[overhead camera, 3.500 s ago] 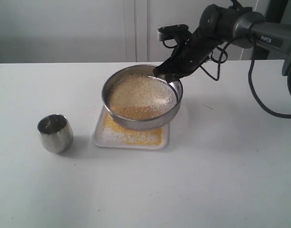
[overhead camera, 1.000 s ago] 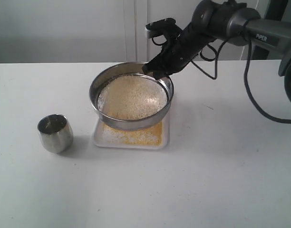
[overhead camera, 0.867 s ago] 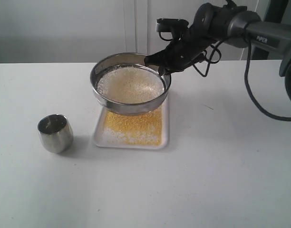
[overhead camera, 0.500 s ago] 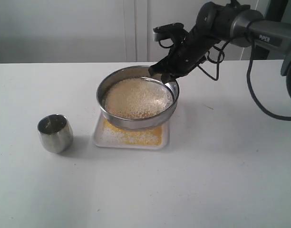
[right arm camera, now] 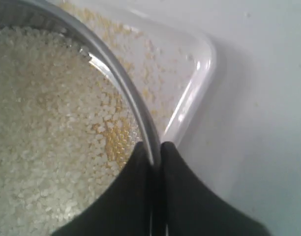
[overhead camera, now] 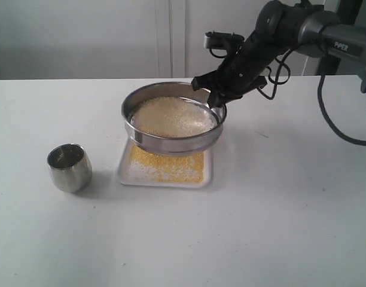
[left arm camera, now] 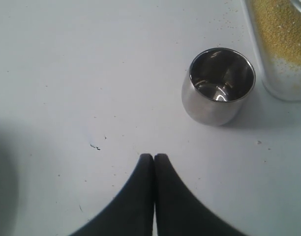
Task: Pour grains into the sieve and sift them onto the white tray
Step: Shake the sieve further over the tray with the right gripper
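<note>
Steel sieve (overhead camera: 171,143) hangs over the tray (overhead camera: 124,173), slightly tilted. The right gripper (overhead camera: 214,95) pinches its far-right rim. In the right wrist view the 2 fingers are clamped on the rim wall, 1 inside and 1 outside.

Grains (overhead camera: 171,116): off-white rice-like ones cover the mesh, with a few golden patches close to the gripped rim. A fine golden layer lies on the tray below, with paler scatter toward its near-left corner.

Tray sits flat on the white table (overhead camera: 273,209), its far part covered by the sieve.

Left gripper (left arm camera: 154,158) hangs over bare table, fingers pressed together, gripping nothing.

1 steel cup (overhead camera: 68,167) stands upright left of the tray, apart from it, bare metal showing inside.
</note>
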Controlling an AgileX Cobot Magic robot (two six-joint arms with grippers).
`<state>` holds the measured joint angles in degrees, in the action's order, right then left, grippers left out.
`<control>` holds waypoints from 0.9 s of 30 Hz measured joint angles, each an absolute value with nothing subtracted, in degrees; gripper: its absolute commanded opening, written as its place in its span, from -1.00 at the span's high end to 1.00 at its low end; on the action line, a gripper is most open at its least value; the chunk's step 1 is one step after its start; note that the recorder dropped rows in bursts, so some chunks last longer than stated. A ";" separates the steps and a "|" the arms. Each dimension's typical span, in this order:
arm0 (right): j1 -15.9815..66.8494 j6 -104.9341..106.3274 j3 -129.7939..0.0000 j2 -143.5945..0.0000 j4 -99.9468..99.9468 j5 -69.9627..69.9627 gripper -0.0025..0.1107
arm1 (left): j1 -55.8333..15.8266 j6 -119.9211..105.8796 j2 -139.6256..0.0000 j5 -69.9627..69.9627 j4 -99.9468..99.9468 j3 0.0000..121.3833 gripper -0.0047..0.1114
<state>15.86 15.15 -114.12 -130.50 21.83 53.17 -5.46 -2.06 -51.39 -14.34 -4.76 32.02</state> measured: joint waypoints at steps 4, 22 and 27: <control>15.65 17.37 -114.01 -130.17 21.47 62.04 0.96 | -5.46 -2.06 -51.39 -14.34 -4.76 32.02 0.92; 16.93 15.54 -110.80 -130.21 21.83 45.34 0.96 | -5.46 -2.06 -51.39 -14.34 -4.76 32.02 0.92; 17.29 15.68 -110.00 -129.71 23.36 42.91 0.96 | -5.46 -2.06 -51.39 -14.34 -4.76 32.02 0.92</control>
<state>17.29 15.68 -110.00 -129.71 23.36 42.91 -5.46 -2.06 -51.39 -14.34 -4.76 32.02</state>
